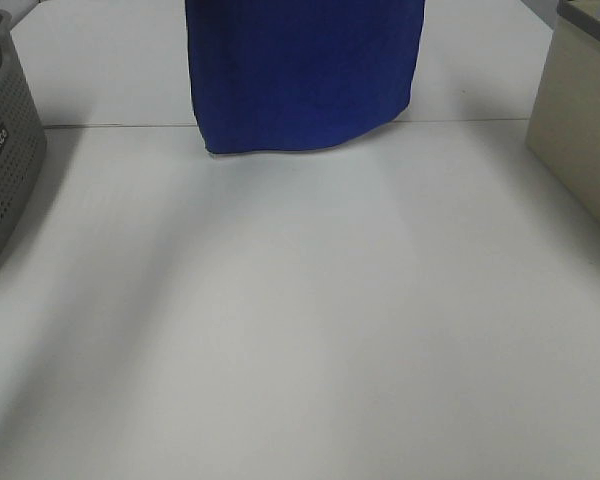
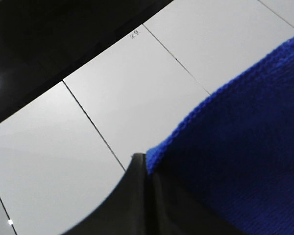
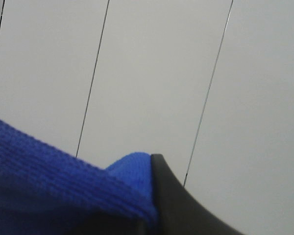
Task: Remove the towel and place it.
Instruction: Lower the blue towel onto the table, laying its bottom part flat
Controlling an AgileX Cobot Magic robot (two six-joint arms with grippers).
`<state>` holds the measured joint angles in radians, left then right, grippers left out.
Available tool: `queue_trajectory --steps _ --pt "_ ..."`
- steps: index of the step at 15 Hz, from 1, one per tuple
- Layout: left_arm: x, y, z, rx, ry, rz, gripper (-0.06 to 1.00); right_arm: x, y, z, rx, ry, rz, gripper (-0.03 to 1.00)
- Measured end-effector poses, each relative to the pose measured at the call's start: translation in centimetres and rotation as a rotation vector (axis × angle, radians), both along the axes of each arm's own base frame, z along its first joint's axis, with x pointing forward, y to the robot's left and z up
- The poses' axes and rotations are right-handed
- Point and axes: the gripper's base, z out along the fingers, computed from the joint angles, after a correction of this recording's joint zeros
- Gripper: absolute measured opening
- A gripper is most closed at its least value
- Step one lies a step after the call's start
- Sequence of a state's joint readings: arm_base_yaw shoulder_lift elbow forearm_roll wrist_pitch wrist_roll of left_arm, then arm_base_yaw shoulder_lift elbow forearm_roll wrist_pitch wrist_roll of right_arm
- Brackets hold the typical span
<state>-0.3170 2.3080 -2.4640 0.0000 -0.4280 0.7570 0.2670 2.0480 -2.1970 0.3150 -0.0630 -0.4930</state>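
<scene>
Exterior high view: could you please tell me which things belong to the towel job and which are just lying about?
Job: towel, hanging; left fingers, right fingers, each holding a corner.
Lying about: grey basket, left edge; beige box, right edge.

The high camera looks down on the table [image 1: 300, 330]. Both wrist cameras sit right against the towel [image 1: 305, 75], which every view shows.
</scene>
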Motion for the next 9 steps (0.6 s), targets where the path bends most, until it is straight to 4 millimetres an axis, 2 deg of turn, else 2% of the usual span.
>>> queue_trajectory --steps 9 --pt "1.3 -0.4 -2.0 0.062 0.175 -0.004 0.00 0.4 0.6 -2.1 -0.056 0.164 0.050 0.02"
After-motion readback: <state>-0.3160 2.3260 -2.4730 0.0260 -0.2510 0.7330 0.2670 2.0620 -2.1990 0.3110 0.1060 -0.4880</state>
